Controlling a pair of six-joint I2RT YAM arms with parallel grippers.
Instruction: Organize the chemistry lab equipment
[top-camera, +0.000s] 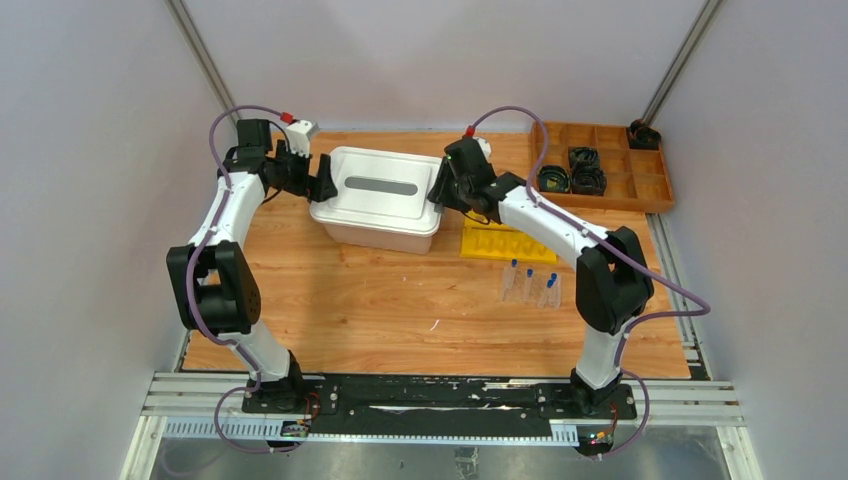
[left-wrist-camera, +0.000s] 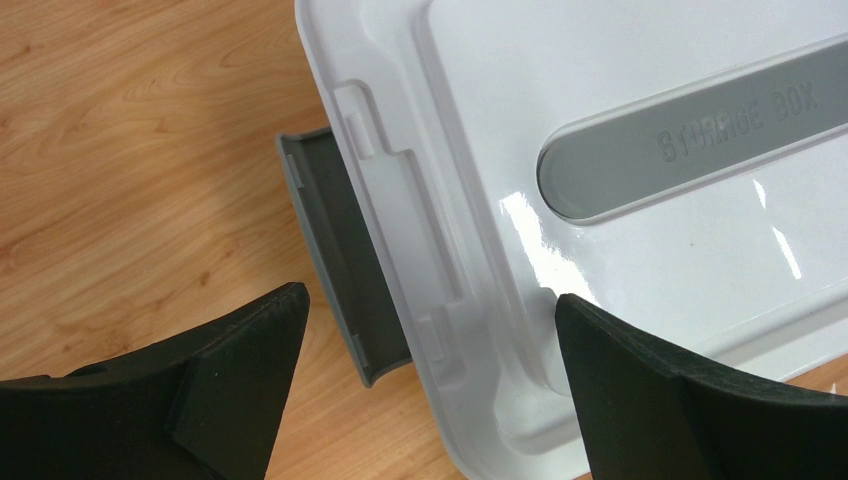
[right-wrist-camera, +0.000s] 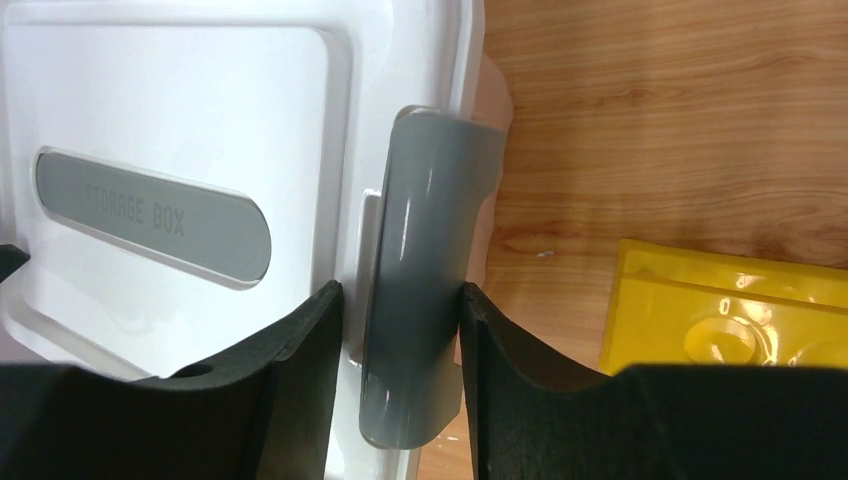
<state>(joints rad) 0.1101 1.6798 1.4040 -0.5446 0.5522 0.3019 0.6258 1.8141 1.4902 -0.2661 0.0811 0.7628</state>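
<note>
Half-shut right pincer (right-wrist-camera: 401, 298) straddling the white plastic storage box (right-wrist-camera: 200, 100)'s grey latch (right-wrist-camera: 420, 200) should pull squarely; left pincer (left-wrist-camera: 430, 295) gapes empty.

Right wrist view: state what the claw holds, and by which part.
The right claw grips the grey latch at the end of the white storage box, one finger on each side. The left claw is open, holding nothing.

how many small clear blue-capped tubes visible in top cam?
4. All lie loose on the table top, nearer the arms than the yellow six-hole tube rack: left tube, middle tube, two right tubes. More may hide inside the shut white storage box.
</note>
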